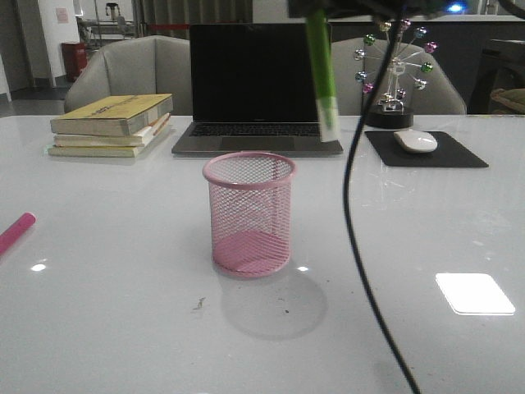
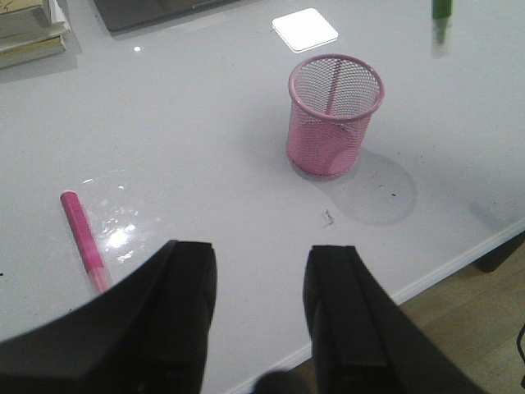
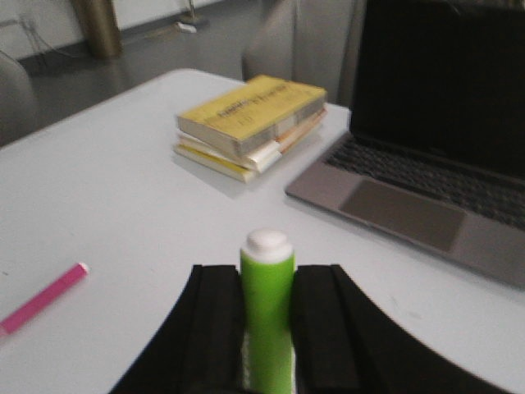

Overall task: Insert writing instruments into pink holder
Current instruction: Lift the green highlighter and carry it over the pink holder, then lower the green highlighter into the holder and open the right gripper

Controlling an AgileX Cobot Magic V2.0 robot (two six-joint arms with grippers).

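The pink holder [image 1: 249, 213] [image 2: 335, 113] stands upright and empty at the table's middle. A lime green marker [image 1: 321, 74] [image 3: 267, 308] hangs above and in front of it, slightly to its right, white end down, with my right gripper [image 3: 267, 283] shut on it; in the front view the gripper itself is mostly cut off at the top edge. The magenta pink marker [image 1: 15, 232] [image 2: 84, 238] [image 3: 41, 298] lies flat on the table at the far left. My left gripper [image 2: 259, 271] hovers open over the table's near edge, nothing between its fingers, the pink marker just to one side of it.
A stack of books [image 1: 113, 123] sits back left, an open laptop [image 1: 256, 90] behind the holder. A mouse [image 1: 416, 140] on a black pad and a ferris-wheel ornament [image 1: 395, 70] stand back right. A black cable [image 1: 354, 205] hangs down right of the holder.
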